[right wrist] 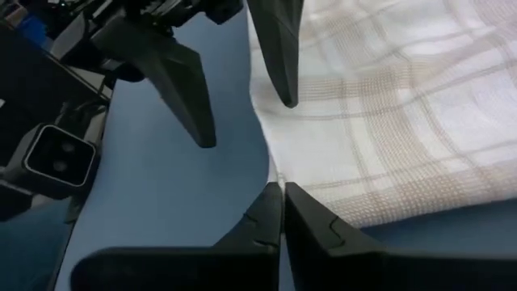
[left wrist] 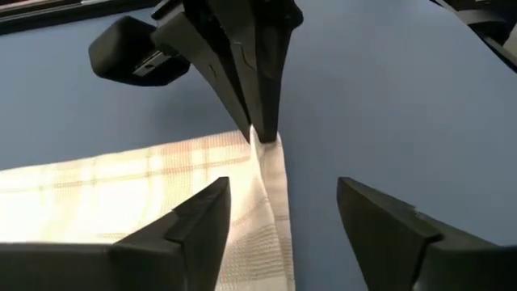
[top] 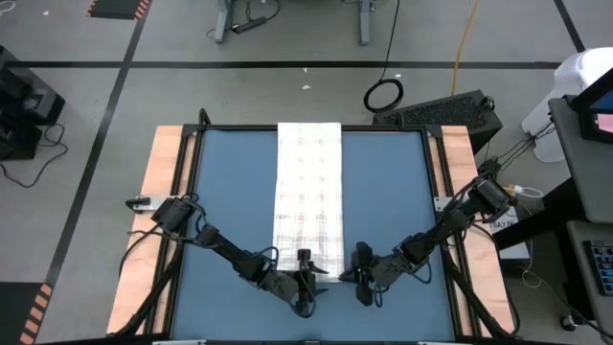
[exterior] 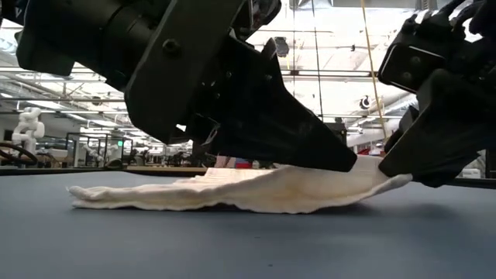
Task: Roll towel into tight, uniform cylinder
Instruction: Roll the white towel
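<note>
L gripper (top: 305, 261) is spread wide, astride the near edge of the towel (top: 308, 192), one finger (left wrist: 196, 222) over the cloth, the other over bare blue mat (top: 230, 182). Towel is laid flat in a strip running away from both grippers. R gripper (top: 361, 275) is clamped on the towel's near corner, lifted slightly.

No readable text, label, brand, number or sign anywhere, except partly readable dark characters on a white label by the right arm's base. White thin cloth towel with faint checked lines (top: 308, 196): pattern only, no legible mark. Dark two-finger grippers: no markings readable. Orange-and-black hazard striping on grey floor (top: 113, 8): stripes only, no lettering. Background room in low view: nothing legible.
</note>
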Available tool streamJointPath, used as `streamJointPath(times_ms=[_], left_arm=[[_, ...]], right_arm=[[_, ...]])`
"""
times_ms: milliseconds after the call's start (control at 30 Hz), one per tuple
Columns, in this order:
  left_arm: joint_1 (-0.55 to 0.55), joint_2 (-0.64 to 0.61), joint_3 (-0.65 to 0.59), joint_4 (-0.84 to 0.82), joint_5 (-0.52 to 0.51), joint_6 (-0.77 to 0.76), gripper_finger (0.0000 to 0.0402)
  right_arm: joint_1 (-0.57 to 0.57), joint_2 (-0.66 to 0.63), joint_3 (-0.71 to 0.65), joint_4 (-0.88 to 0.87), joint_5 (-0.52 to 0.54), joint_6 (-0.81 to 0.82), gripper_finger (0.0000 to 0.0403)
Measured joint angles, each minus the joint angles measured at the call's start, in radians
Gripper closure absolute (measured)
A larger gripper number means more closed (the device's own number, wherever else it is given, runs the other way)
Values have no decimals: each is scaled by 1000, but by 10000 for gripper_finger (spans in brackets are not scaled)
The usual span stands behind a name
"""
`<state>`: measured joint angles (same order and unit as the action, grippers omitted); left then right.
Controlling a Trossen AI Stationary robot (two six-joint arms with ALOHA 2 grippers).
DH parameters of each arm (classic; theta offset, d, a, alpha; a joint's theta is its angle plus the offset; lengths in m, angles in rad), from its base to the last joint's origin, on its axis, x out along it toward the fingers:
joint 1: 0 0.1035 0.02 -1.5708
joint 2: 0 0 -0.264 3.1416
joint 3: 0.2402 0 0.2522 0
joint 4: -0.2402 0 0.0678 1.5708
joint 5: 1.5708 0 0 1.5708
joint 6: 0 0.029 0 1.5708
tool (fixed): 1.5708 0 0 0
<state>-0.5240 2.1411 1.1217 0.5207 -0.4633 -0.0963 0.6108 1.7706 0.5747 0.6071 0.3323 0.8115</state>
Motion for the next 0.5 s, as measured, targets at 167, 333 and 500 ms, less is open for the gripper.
streamJointPath(times_ms=[167, 333, 500], left_arm=[[8, 38, -1, 16, 20, 0, 156], [20, 81, 0, 57, 58, -35, 156], [21, 92, 2, 62, 42, -58, 202]], right_arm=[[-8, 0, 0, 12, 0, 8, 401], [-10, 0, 0, 17, 2, 18, 401], [-10, -1, 1, 34, 2, 19, 401]])
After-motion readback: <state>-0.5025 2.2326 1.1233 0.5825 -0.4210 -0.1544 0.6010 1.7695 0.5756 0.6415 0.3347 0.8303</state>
